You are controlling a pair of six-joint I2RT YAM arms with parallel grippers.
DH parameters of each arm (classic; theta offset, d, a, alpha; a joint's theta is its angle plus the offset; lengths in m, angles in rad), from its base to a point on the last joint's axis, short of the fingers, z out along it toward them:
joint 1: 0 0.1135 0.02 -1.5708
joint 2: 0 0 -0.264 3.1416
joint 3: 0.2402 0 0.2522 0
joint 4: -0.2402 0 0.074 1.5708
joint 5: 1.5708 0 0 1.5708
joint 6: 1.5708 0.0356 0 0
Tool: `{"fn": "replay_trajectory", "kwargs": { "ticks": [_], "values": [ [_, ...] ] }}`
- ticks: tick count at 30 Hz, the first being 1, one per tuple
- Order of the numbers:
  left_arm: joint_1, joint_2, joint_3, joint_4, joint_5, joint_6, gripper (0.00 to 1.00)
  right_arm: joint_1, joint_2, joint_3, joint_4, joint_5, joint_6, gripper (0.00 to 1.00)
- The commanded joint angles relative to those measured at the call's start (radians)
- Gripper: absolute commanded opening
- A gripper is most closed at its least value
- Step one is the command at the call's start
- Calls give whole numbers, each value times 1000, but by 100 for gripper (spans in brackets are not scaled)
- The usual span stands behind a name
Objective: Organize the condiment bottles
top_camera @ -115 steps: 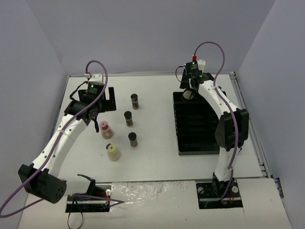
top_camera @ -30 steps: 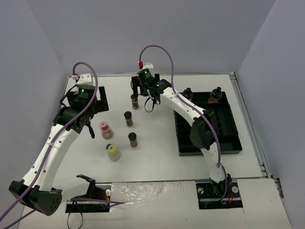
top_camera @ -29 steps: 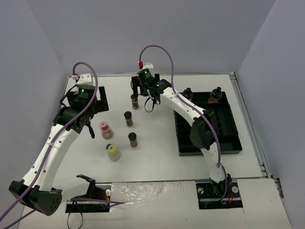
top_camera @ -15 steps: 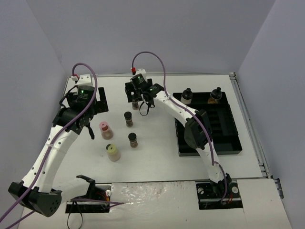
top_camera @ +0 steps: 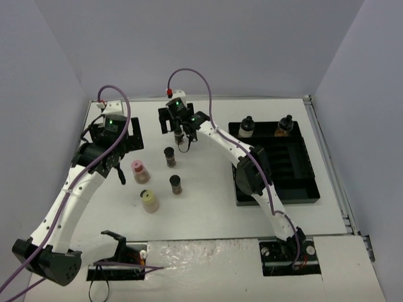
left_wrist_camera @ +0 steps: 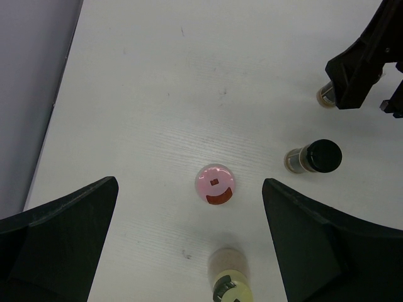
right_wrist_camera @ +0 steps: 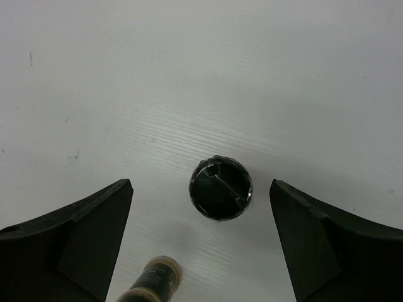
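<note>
We have the right hand (right_wrist_camera: 200, 184) hanging straight over a black-capped jar (right_wrist_camera: 220, 187) at the far middle of the bench (top_camera: 208, 207). The hand is released, its two fingers wide to either side of the cap with bare bench showing in both gaps, so nothing is held. As we judge it, the coming move turns on the jar lying directly below the hand and standing upright. Its long axis runs up toward the wrist, so from there we see only the round cap, dark with a faint line across it, and nothing of the body. A plain descent and a squeeze across the cap should do, with no turn of the wrist. The jar sits slightly right of centre between the fingers, which we would correct first. The right arm is stretched well across from its own side. The left hand (left_wrist_camera: 190, 182), likewise released and empty, hovers over the pink-capped jar (left_wrist_camera: 215, 184) and is the nearer one for that. Two more jars (top_camera: 246, 126) stand at the far end of the black slotted tray (top_camera: 283, 170), well apart from this one.
</note>
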Motion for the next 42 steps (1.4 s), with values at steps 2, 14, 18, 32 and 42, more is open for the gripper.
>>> {"fn": "replay_trajectory", "kwargs": {
  "ticks": [2, 14, 18, 32, 42],
  "values": [
    [-2, -29, 25, 44, -27, -4, 97, 14, 6, 76, 42, 7, 6, 88],
    [-2, -37, 24, 50, -24, 3, 97, 14, 53, 46, 47, 55, 8, 84],
    [-2, -36, 26, 50, -24, 8, 97, 11, 57, 45, 49, 76, 6, 83],
    [-2, -31, 39, 47, -25, 22, 97, -11, 63, 29, 54, 95, 24, 66],
    [-2, -29, 31, 52, -25, 23, 97, -19, 49, -5, 53, 100, 12, 12]
  ]
}}
